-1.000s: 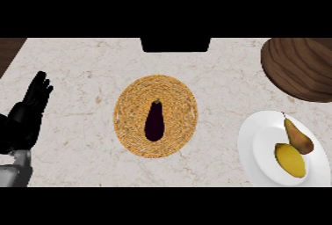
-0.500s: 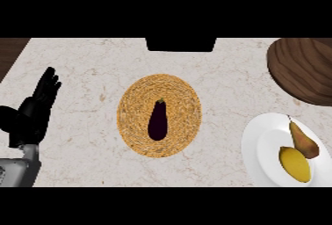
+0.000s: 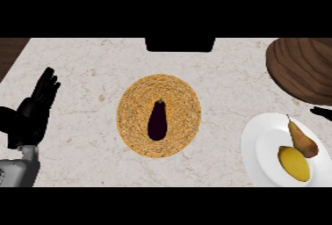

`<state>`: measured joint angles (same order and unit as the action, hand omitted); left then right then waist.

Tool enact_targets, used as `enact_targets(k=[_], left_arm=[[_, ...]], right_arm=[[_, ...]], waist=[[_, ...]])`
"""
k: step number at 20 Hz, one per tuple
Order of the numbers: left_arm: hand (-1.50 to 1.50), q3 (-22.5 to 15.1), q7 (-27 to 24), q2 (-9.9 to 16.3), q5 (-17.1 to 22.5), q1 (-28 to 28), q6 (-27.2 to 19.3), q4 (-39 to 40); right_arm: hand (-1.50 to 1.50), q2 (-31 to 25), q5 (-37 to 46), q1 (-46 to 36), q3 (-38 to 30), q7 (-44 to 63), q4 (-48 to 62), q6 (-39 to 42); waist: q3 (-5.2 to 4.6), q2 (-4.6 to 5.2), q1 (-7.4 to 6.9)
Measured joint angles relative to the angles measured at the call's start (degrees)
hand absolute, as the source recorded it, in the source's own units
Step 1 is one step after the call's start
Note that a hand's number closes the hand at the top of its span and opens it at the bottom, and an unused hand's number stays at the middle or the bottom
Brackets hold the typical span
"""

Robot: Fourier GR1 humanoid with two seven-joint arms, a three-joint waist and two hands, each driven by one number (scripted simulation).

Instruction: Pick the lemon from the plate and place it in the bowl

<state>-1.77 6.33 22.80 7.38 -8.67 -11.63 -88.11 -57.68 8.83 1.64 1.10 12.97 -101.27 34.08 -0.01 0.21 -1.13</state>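
We see a kitchen: a marble counter (image 3: pixel 97 66). Right of the left hand (image 3: pixel 32 114) lie a mat (image 3: pixel 133 127), plate (image 3: pixel 256 145) and bowl (image 3: pixel 301 66).

Counter tally: seven things, one of each kind, plus the hands.
One yellow lemon (image 3: pixel 295 163) and one brown pear (image 3: pixel 303 141) lie on one white plate (image 3: pixel 256 147); one dark purple eggplant (image 3: pixel 157 121) lies on one round woven mat (image 3: pixel 133 115); one dark wooden bowl (image 3: pixel 303 69); one black box-like object (image 3: pixel 179 44) at the far edge; one left hand (image 3: pixel 34 112) in full view, and one black tip (image 3: pixel 322 113) at the right edge.
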Motion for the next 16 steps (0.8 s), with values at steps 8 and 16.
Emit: enact_targets(k=[8, 16], left_arm=[[0.0, 1.79, 0.3, -0.78, -0.99, -0.16, 1.35, 0.8], [0.0, 3.07, 0.62, -2.43, -2.61, -0.87, 2.31, 1.43]], right_arm=[[-1.5, 4.42, 11.15, -3.65, 5.28, -1.82, 4.85, 1.45], [-1.5, 10.35, 22.27, -3.56, 6.13, -5.25, 5.59, -4.06]], waist=[[0.03, -0.14, 0.69], [0.01, -0.21, 1.11]])
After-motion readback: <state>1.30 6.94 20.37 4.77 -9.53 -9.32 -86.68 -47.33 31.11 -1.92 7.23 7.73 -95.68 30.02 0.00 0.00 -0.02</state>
